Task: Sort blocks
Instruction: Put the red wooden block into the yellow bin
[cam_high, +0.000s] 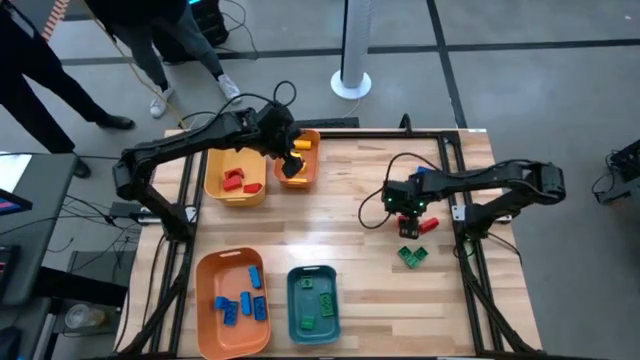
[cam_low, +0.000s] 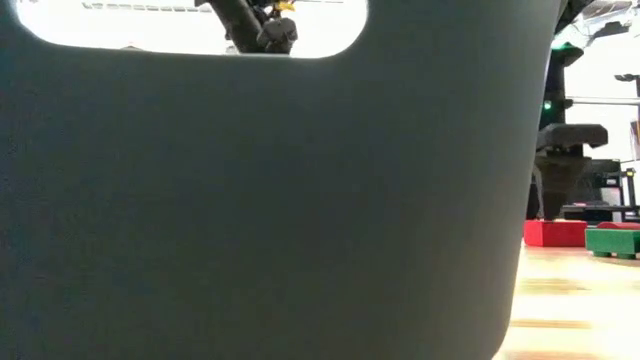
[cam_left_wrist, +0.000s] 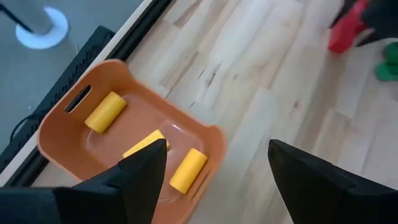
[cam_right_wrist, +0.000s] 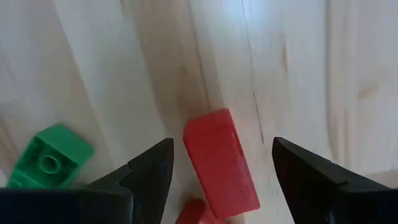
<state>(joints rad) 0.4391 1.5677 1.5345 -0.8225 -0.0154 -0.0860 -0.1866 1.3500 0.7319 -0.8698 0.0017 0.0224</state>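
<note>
Pale wooden planks (cam_right_wrist: 292, 74) lie under the right gripper (cam_right_wrist: 221, 165), jaws spread around a smooth red brick (cam_right_wrist: 221, 162); the left gripper (cam_left_wrist: 214, 168), jaws spread, hangs above an orange plastic bin (cam_left_wrist: 68, 134).

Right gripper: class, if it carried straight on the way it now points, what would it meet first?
Most likely the red block. The right gripper points down at the wooden table, fingers open, with that block lying between them. The green block sits off to one side, outside the fingers. How far above it hangs is unclear.
</note>
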